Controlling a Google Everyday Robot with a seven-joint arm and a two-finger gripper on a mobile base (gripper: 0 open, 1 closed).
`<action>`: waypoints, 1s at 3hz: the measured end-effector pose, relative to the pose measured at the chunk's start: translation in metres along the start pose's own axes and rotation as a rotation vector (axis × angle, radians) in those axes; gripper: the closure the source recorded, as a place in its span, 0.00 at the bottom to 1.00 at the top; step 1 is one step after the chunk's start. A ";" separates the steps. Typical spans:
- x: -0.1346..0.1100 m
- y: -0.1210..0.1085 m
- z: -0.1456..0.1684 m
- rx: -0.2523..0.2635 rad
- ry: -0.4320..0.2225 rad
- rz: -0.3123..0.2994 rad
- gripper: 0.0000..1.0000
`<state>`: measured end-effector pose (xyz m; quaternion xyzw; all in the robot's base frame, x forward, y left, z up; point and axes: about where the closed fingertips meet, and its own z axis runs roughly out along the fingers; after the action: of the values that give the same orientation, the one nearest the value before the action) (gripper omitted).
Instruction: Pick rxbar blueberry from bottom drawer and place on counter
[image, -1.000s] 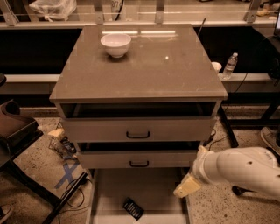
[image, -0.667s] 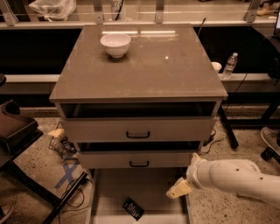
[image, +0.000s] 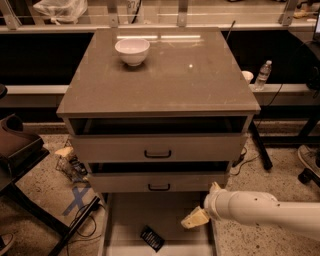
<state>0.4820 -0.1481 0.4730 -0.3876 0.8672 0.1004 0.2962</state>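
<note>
The rxbar blueberry (image: 152, 238) is a small dark flat bar lying at an angle on the floor of the open bottom drawer (image: 125, 220), near its front. My gripper (image: 194, 219) hangs at the end of the white arm coming in from the right, above the right part of the drawer. It is to the right of the bar and a little above it, apart from it. The counter (image: 165, 75) is the big grey-brown top slab.
A white bowl (image: 132, 51) stands at the back left of the counter. The two upper drawers with black handles (image: 157, 154) are slightly open. A water bottle (image: 263, 75) stands on a ledge at right. Cables and a blue tape cross (image: 77, 200) lie on the floor at left.
My arm has moved left and lower, bringing the gripper over the right part of the bottom drawer and closer to the bar. The bar has not moved.
</note>
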 end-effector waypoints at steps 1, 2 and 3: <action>0.034 0.004 0.044 0.008 0.066 -0.012 0.00; 0.077 0.016 0.104 0.008 0.116 -0.031 0.00; 0.099 0.025 0.164 0.011 0.076 -0.021 0.00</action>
<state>0.4831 -0.1254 0.2808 -0.3984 0.8743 0.0777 0.2662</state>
